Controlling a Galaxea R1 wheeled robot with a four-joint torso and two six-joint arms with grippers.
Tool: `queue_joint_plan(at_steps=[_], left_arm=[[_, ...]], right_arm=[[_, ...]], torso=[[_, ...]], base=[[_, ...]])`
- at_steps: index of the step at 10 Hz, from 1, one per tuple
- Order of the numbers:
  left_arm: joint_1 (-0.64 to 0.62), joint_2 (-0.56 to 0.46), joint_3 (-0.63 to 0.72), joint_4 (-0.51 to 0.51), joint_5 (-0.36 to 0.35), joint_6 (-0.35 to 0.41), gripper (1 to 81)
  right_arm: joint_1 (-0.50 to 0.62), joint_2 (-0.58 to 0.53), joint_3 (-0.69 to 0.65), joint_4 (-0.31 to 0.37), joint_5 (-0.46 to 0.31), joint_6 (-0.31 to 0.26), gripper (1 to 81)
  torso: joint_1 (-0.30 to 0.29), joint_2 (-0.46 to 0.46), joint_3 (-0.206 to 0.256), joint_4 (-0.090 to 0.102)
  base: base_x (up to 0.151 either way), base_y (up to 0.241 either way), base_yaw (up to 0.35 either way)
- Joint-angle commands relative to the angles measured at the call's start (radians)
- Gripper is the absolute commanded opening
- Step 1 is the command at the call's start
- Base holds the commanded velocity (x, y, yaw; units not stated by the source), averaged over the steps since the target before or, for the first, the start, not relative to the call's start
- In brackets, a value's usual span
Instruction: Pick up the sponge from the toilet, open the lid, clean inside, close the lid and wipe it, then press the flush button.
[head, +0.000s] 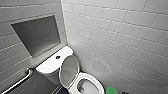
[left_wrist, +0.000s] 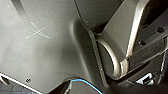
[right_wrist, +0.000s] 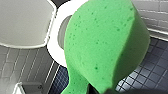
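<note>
The white toilet (head: 93, 80) stands in the corner with its lid (head: 68, 68) raised against the tank, leaving the bowl (head: 83, 86) uncovered. The dark round flush button (head: 58, 57) sits in the middle of the tank top. The bright green sponge (right_wrist: 102, 45) hangs above the floor beside the bowl's rim (right_wrist: 55, 42), pinched at its narrow end by my right gripper (right_wrist: 99, 90), which is shut on it. In the head view the sponge (head: 112, 90) shows at the lower edge, just right of the bowl. Nothing shows between the left gripper's jaws.
White tiled walls close in behind and to the right of the toilet. A square recess (head: 37, 35) is set in the left wall above the tank. A metal grab bar (head: 18, 81) runs along that wall. The floor (right_wrist: 150, 72) has small dark tiles.
</note>
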Motion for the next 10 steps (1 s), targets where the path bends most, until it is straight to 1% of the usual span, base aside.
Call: queue_joint_plan(at_steps=[1,3,7,9,10], left_arm=[[0.016,0.007,0.006,-0.011,0.073,0.004,81.1],[0.016,0.005,0.009,-0.011,0.072,0.004,81.1],[0.018,-0.001,0.022,-0.011,0.070,0.004,81.1],[0.018,-0.002,0.022,-0.011,0.070,0.004,81.1],[0.019,-0.002,0.022,-0.011,0.070,0.004,81.1]], right_arm=[[0.101,-0.037,0.019,-0.009,-0.029,0.002,1.0],[0.099,-0.037,0.019,-0.009,-0.028,0.002,1.0],[0.093,-0.035,0.019,-0.010,-0.028,0.002,1.0],[0.095,-0.032,0.000,-0.006,-0.028,0.002,1.0],[0.103,-0.014,-0.013,-0.003,-0.028,0.002,1.0]], torso=[[0.000,0.000,0.000,0.000],[0.000,0.000,0.000,0.000],[0.000,0.000,-0.001,0.000],[0.000,0.001,-0.001,0.000],[0.000,0.001,-0.001,0.000]], base=[[0.000,0.000,0.000],[0.000,0.000,0.000],[0.069,0.000,0.000],[0.000,0.000,0.000],[0.000,0.000,0.000]])
